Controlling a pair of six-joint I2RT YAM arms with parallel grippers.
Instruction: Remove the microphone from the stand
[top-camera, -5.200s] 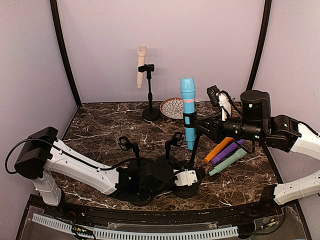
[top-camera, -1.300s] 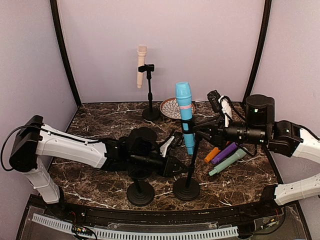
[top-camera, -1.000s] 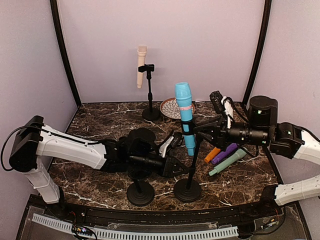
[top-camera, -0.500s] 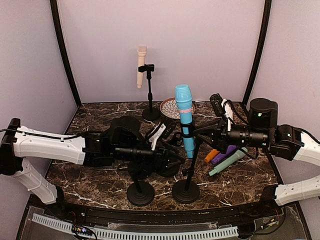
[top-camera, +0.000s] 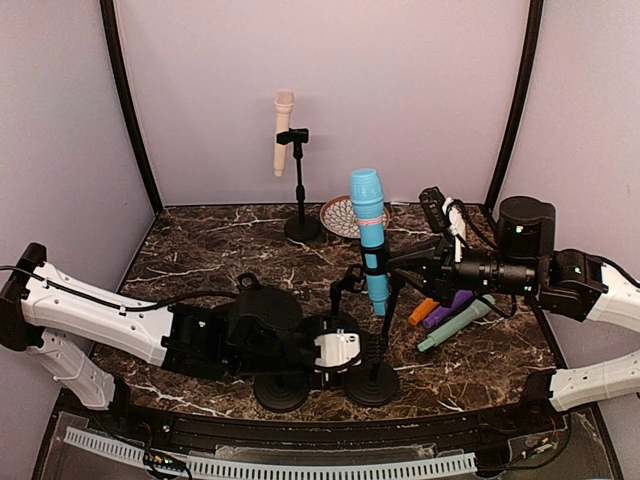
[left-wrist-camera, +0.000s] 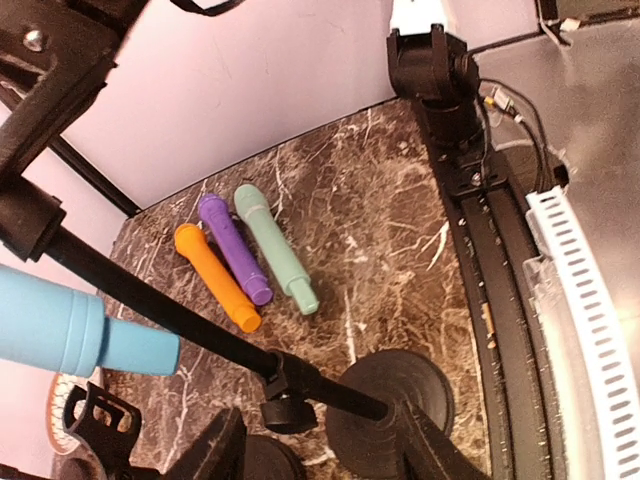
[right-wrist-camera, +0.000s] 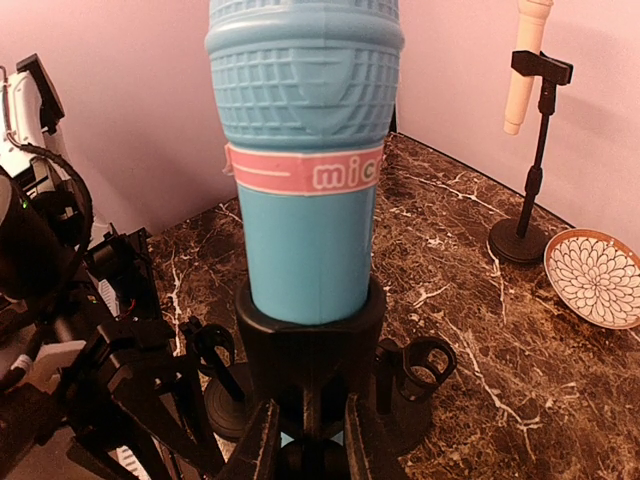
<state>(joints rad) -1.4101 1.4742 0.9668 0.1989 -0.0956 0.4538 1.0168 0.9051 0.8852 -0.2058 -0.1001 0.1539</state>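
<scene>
Three lilac walls (top-camera: 400, 90) enclose dark marble tabletop (top-camera: 200, 250); blue microphone (top-camera: 368, 215) clipped in stand (top-camera: 373, 384)

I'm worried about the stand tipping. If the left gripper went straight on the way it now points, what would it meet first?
Probably the stand pole under the blue microphone: in the wrist view it lies just ahead, between the left gripper's open fingers. Depth is unclear.
</scene>
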